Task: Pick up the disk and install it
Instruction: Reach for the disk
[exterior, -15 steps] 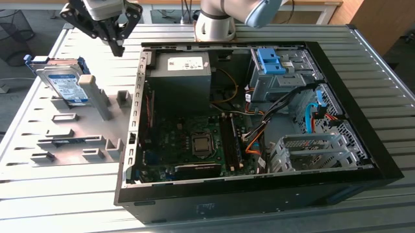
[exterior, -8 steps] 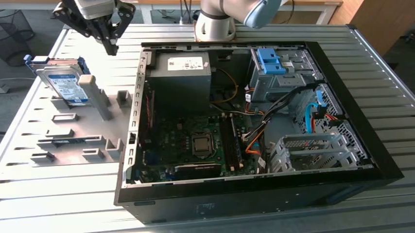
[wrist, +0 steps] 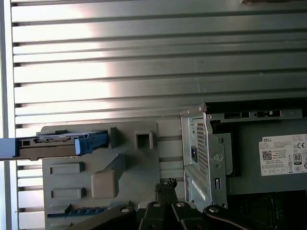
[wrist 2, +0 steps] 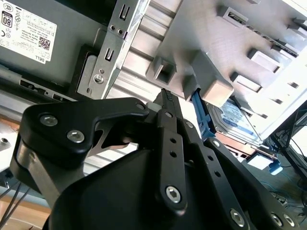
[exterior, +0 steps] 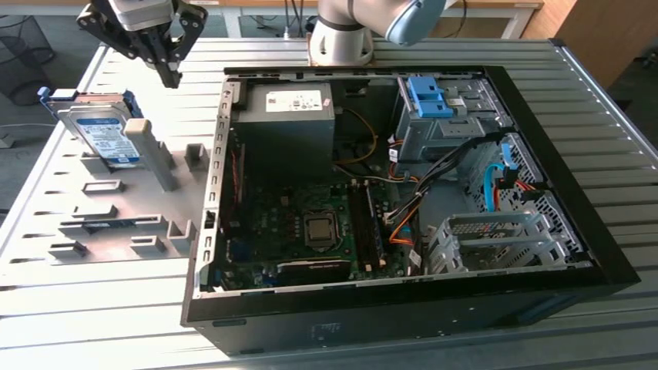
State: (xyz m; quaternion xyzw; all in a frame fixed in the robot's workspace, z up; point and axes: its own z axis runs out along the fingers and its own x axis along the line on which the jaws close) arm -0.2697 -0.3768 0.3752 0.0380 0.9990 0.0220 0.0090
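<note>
disk (exterior: 98,131) upright in rack (exterior: 123,206), pt hidden | gripper (exterior: 169,79) closed, empty

Arm (exterior: 344,35) poised, jaws pinched together, pointing downward.

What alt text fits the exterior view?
The arm's tool hangs shut and empty over a grey fixture at the exterior view's left, near the disk standing on edge in that fixture. An open computer case lies at the exterior view's right.
</note>
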